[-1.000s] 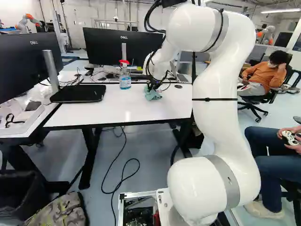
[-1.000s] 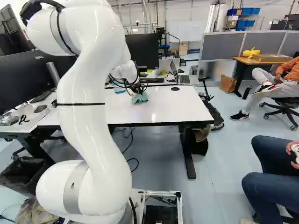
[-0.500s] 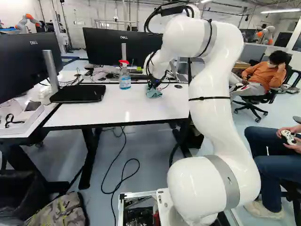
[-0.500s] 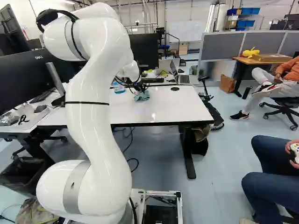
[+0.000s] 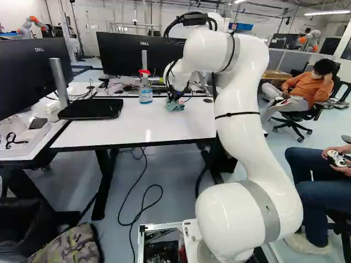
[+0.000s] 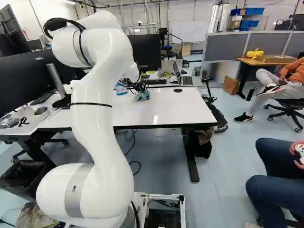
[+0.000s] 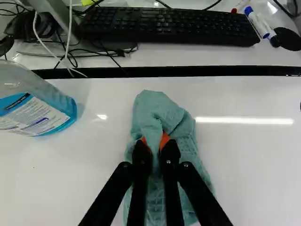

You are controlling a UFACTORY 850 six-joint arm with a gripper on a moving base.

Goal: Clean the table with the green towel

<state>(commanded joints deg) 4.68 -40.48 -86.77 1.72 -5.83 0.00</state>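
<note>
My gripper (image 5: 174,98) is low over the far part of the white table (image 5: 137,126) in the left base view, with the green towel (image 5: 175,106) bunched beneath it. In the wrist view the gripper (image 7: 156,145) is shut on the towel (image 7: 162,113), a fold of cloth pinched between its orange pads. The cloth spreads ahead of the fingers and under them, lying on the tabletop. The towel shows beneath the gripper in the right base view too.
A spray bottle (image 5: 145,90) with a red top stands beside the towel. Beyond the table's far edge lie a keyboard (image 7: 169,24), cables and markers. A black monitor (image 5: 131,53) stands behind, another at the left. A seated person's legs (image 6: 280,187) are at the right.
The arm has moved leftward in the left base view, closer to the spray bottle, and the gripped towel has slid along the tabletop with it. The base has stayed put.
</note>
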